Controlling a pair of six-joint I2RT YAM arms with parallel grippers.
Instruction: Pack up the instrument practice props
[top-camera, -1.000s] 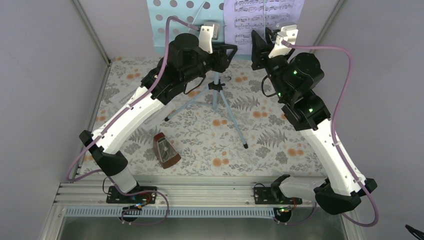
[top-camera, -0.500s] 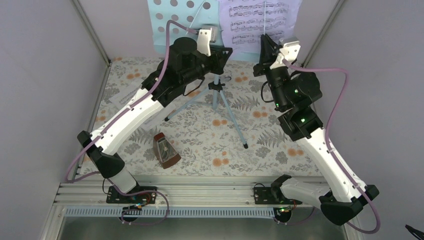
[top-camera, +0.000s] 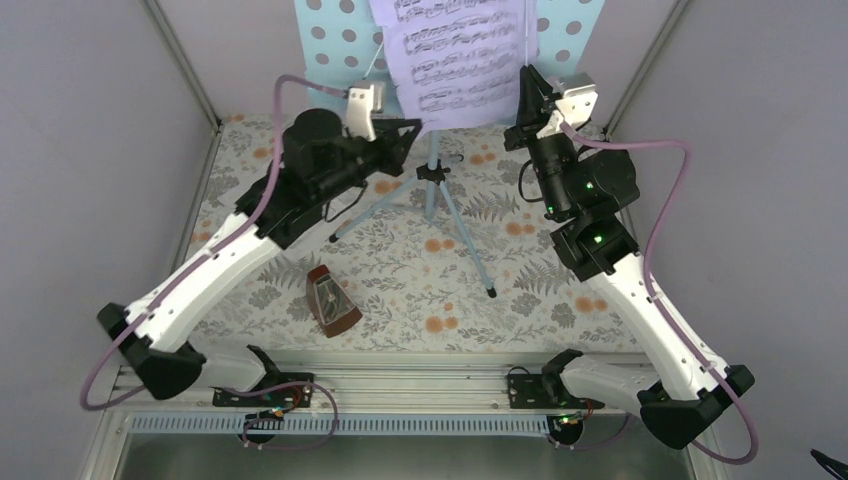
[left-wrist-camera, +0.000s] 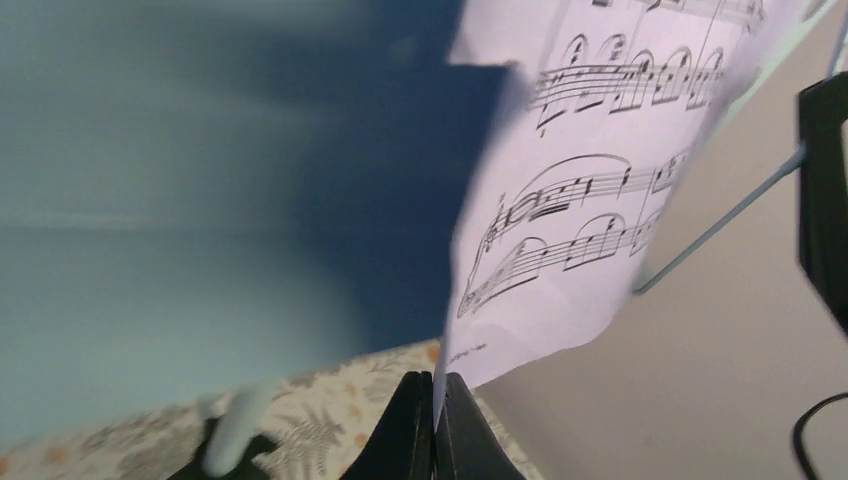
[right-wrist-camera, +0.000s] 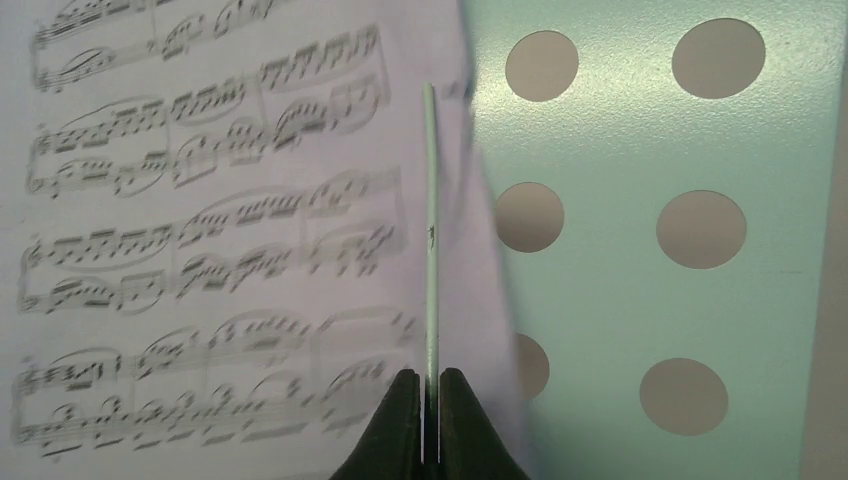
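The light-blue music stand stands at the back on its tripod legs (top-camera: 440, 205), its perforated desk (top-camera: 330, 30) up against the rear wall. A lavender sheet-music page (top-camera: 455, 60) hangs across the desk. My left gripper (top-camera: 412, 128) is shut on the page's bottom edge; in the left wrist view the page (left-wrist-camera: 590, 200) rises from my left gripper (left-wrist-camera: 437, 388). My right gripper (top-camera: 527, 95) is shut on the stand's thin wire page-holder (right-wrist-camera: 430, 230), seen between my right gripper's jaws (right-wrist-camera: 430, 388), with the page (right-wrist-camera: 220, 250) behind and the desk (right-wrist-camera: 620, 280) to the right. The reddish-brown metronome (top-camera: 330, 300) lies on the table, front left.
A floral cloth (top-camera: 540, 300) covers the table. Grey side walls (top-camera: 90, 150) close in left and right. An aluminium rail (top-camera: 420, 385) carrying the arm bases runs along the near edge. Purple cables (top-camera: 680, 200) loop off both arms.
My left gripper has moved left and a little nearer with the lavender page, which has slid leftward across the desk. My right gripper has closed on the wire holder.
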